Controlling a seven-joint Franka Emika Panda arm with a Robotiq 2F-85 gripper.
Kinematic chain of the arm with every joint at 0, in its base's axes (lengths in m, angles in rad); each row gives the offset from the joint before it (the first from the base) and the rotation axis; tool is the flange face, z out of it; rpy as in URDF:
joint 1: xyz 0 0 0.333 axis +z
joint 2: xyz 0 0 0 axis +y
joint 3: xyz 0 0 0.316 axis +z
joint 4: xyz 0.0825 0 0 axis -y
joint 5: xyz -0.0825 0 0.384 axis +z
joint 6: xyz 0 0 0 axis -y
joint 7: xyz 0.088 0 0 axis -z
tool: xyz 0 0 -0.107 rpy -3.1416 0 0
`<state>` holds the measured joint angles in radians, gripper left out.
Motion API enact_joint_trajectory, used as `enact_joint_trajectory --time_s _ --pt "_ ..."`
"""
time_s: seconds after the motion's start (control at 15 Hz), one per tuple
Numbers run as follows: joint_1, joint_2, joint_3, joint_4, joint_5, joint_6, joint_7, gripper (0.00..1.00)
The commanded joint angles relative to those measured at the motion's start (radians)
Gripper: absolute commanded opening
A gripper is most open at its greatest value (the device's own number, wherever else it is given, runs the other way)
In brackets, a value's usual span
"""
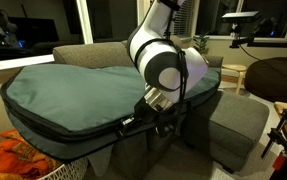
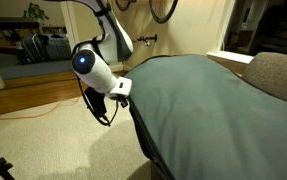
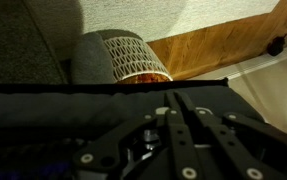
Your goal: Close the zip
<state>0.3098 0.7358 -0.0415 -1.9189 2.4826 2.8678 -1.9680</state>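
A huge teal-grey padded bag lies across a grey sofa. The zip runs as a black track along the bag's near edge. My gripper sits right at that edge. In the wrist view my gripper has its two dark fingers pressed together, shut, with the tips at the black edge of the bag. The zip's pull is not distinguishable, so whether anything is pinched between the tips cannot be told.
A woven basket with orange cloth stands on the floor below the bag's edge. A grey ottoman is beside the sofa. An orange cable crosses the wooden floor. The sofa arm rises beyond the bag.
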Motion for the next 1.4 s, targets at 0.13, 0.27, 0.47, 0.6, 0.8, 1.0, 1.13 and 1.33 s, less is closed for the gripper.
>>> enact_joint_trajectory --time_s 0.13,0.27,0.47,0.6,0.8,1.0,1.13,1.33 --pt "-0.033 -0.08 -0.065 -0.129 0.023 -0.033 -0.028 0.05" --pt "-0.037 -0.086 -0.074 -0.144 0.021 -0.041 -0.026 0.05" --pt "-0.038 -0.088 -0.091 -0.163 0.021 -0.05 -0.025 0.05" --pt "-0.04 -0.089 -0.102 -0.173 0.02 -0.058 -0.024 0.05" --pt "-0.041 -0.091 -0.111 -0.184 0.017 -0.08 -0.022 0.05" --pt "-0.048 -0.094 -0.116 -0.196 0.011 -0.097 -0.017 0.05" --pt "-0.051 -0.096 -0.121 -0.207 0.009 -0.112 -0.015 0.05" --pt "-0.056 -0.098 -0.137 -0.222 0.007 -0.118 -0.013 0.05"
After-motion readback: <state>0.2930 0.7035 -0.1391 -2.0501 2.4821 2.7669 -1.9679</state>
